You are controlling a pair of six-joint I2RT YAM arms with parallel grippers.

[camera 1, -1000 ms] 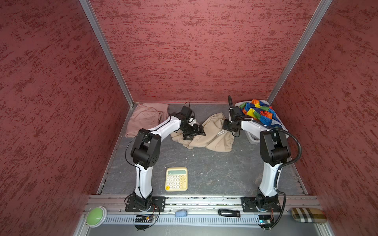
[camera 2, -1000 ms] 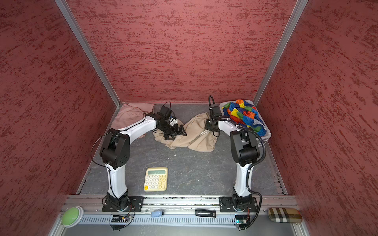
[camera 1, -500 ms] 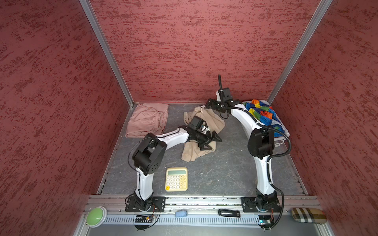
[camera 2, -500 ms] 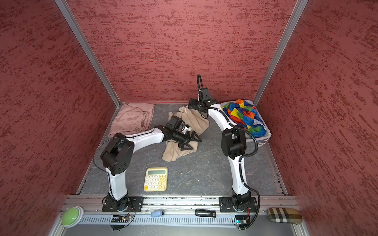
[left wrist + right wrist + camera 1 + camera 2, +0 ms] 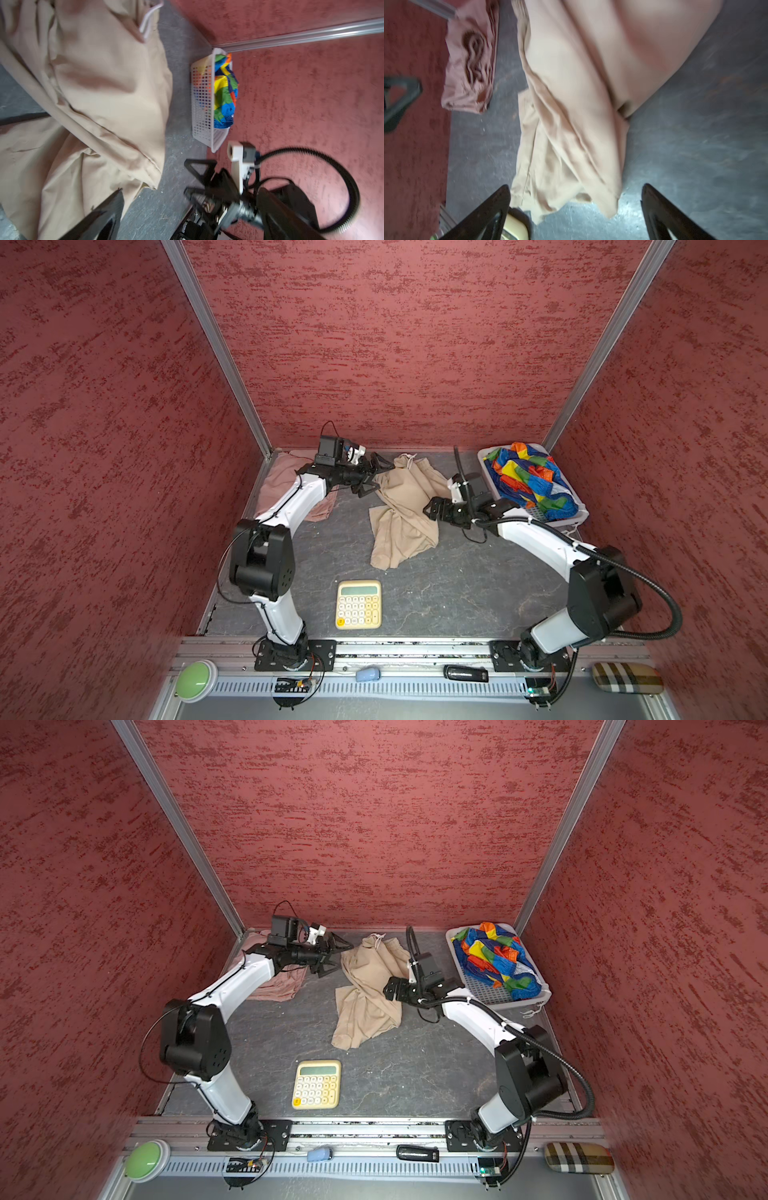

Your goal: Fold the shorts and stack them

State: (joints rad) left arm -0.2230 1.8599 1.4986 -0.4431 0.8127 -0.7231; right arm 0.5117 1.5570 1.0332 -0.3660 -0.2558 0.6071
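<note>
Nearest, the calculator lies apart from the work. Beyond it, the beige shorts lie at mid-table, released. A second ago they were spread crosswise with the right gripper clamped on them. Its jaws now stand wide and empty at the cloth's right edge. The left gripper, also spread and holding nothing, sits just beside the far-left edge. In my judgement a lengthwise fold has been laid, with the cross fold and stacking outstanding. The cloth is a long, rumpled strip, drawstring end farthest. The pink shorts lie folded at the far left. The rainbow shorts are bunched in the basket.
</note>
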